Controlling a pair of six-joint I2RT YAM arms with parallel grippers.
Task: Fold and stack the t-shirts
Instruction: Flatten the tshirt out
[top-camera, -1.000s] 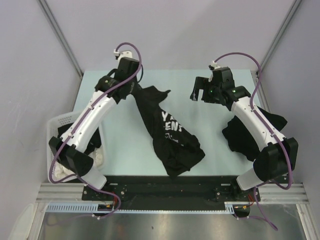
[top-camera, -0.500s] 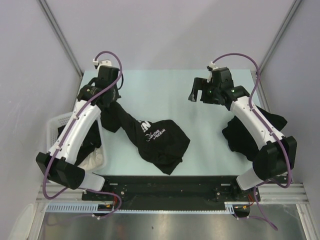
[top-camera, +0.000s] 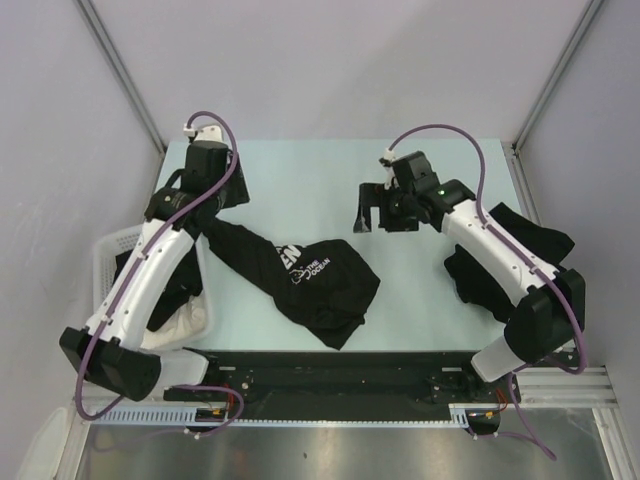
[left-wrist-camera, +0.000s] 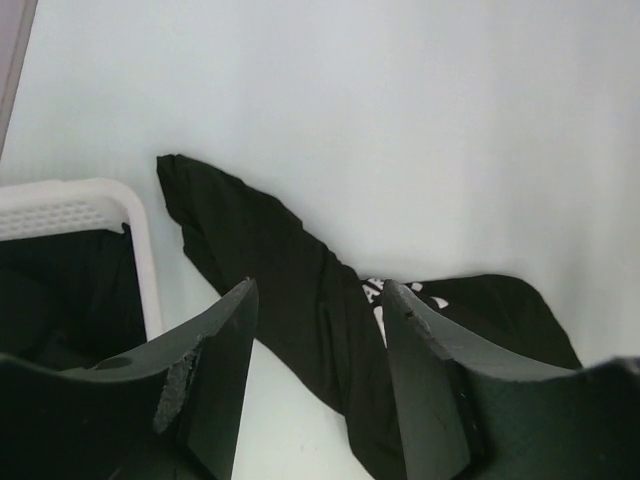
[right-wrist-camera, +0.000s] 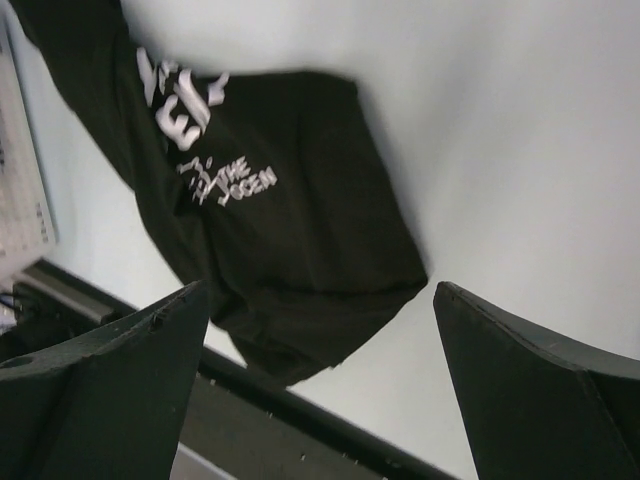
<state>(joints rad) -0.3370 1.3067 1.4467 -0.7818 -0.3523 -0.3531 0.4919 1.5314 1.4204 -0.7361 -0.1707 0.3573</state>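
A black t-shirt (top-camera: 312, 282) with white lettering lies crumpled on the table, one end stretched toward the basket. My left gripper (top-camera: 222, 200) hovers over that stretched end. In the left wrist view the shirt (left-wrist-camera: 270, 250) lies on the table below the left gripper (left-wrist-camera: 318, 290), whose jaws stand apart with nothing between them. My right gripper (top-camera: 385, 212) hangs wide open above the table, right of the shirt. The right wrist view looks down past the right gripper (right-wrist-camera: 320, 290) at the lettered shirt (right-wrist-camera: 290, 210). A second black t-shirt heap (top-camera: 500, 270) lies under the right arm.
A white lattice basket (top-camera: 118, 245) stands at the table's left edge, holding dark fabric and a white cloth (top-camera: 190, 320); its rim (left-wrist-camera: 90, 200) shows in the left wrist view. The black base rail (top-camera: 330, 365) runs along the near edge.
The left gripper swung left with the t-shirt, then opened and let it go; the shirt now lies in a heap on the table. The right gripper moved left toward the middle.
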